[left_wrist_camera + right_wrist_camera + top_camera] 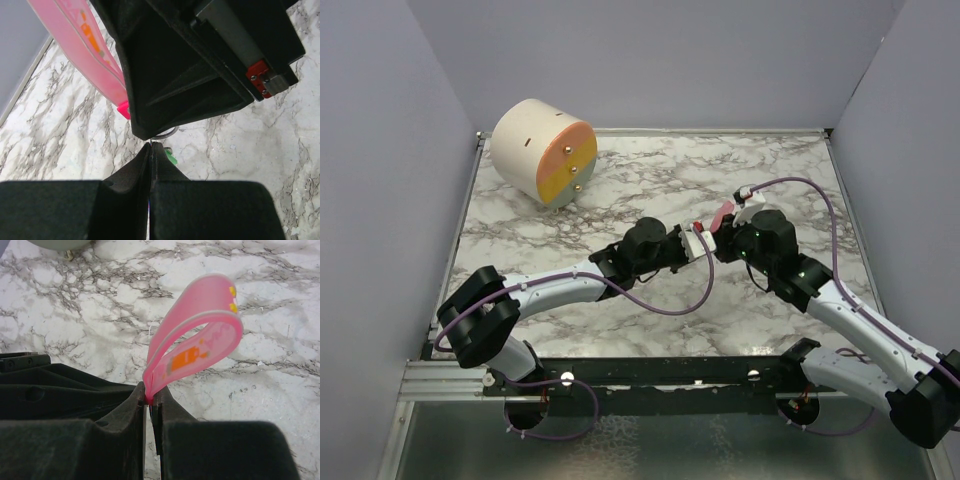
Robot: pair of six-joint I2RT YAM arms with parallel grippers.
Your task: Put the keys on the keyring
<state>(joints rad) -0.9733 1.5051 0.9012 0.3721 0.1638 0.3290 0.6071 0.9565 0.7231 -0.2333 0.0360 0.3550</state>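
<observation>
**Keyring and key, raised mid-table**

Left gripper (151,146): fingers pressed together, arm stretched in from the near left. Green key (171,157) shows beside the tip; pinched or not, cannot tell.
Right gripper (151,399): clamped on keyring (200,335) by its pink strip (85,45), long axis looping up away from the jaws. Silvery ring (170,134) lies between the two tips.
Far left: cream drum (544,150) on its side on marble table (650,180).

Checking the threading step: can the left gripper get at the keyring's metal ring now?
Probably yes. The left gripper, shut with the green key at its tips, sits just short of the metal ring, nothing between. The right gripper holding the keyring hides most of the ring.
</observation>
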